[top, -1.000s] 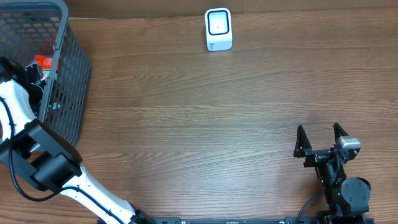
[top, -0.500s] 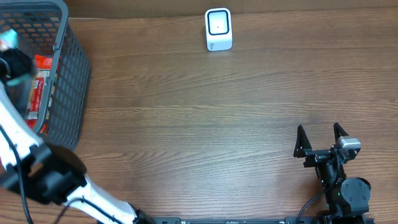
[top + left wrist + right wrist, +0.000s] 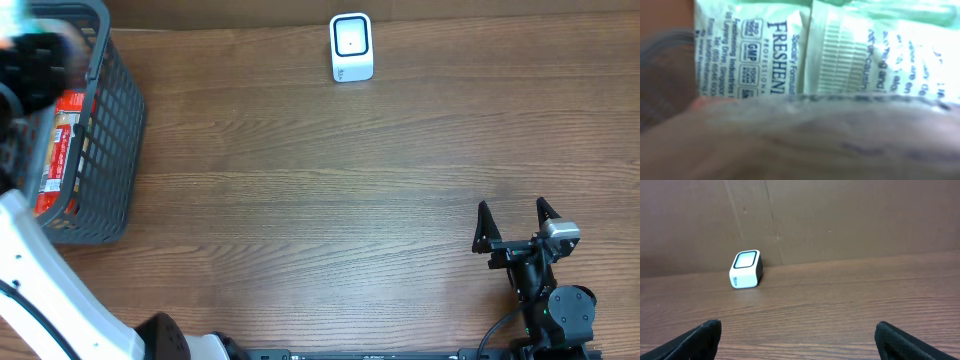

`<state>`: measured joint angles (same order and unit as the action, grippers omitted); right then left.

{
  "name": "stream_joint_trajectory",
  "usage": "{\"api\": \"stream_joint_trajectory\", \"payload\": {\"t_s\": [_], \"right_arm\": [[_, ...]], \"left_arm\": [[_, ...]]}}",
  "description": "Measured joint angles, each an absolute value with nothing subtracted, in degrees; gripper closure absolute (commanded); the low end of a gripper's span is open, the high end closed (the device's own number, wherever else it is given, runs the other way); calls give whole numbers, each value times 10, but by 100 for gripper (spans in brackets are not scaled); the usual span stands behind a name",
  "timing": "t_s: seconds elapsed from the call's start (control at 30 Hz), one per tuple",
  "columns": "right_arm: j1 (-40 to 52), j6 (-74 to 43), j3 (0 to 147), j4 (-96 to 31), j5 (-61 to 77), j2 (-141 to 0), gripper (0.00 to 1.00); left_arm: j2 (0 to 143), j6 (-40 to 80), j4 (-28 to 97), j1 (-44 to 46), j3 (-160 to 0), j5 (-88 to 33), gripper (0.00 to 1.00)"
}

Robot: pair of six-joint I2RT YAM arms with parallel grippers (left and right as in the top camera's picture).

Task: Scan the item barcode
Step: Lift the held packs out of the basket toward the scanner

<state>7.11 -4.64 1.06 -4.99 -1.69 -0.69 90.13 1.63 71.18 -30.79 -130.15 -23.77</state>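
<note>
Pale green plastic filled my left wrist view: a sachet (image 3: 765,45) with dark blue print, "FRESHEN" readable along it, sat right against the lens. A blurred greyish band crossed the lower half in front of it. I could not make out the fingers there, but the left gripper (image 3: 35,55) had hold of the sachet, though I could not tell how its jaws stood. From overhead that gripper was a dark smear above the far corner of the grey mesh basket (image 3: 120,110) at the left edge of the table (image 3: 300,200). The sachet itself did not show clearly in that view. A red packet (image 3: 60,135) lay inside the basket. The white scanner (image 3: 351,47) stood upright near the far edge of the table, well apart from the basket. The right gripper (image 3: 513,210) rested near the front right, its jaws spread wide with nothing between them, and its camera looked across the wood at the scanner.
</note>
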Motion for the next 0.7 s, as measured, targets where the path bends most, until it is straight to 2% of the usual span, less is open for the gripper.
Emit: {"api": "stream_joint_trajectory", "payload": {"t_s": [0.1,0.3,0.43,0.53,0.7], "right_arm": [[71,-46,11,-50,-17,-7,0],[71,-47,11,-50,-17,-7,0],[71,-46,11,-50,-17,-7,0],[71,-46,11,-50,-17,-7,0],[71,-47,11,-50,-17,-7,0]], "left_arm": [[891,18,775,-231,-1302,-244,58],[893,36,841,-45,-1280,-177,56],[895,82,808,94,-1211,-96,53],[908,125,757,185,-1141,-46,56],[962,221,673,287,-1028,-6,58]]}}
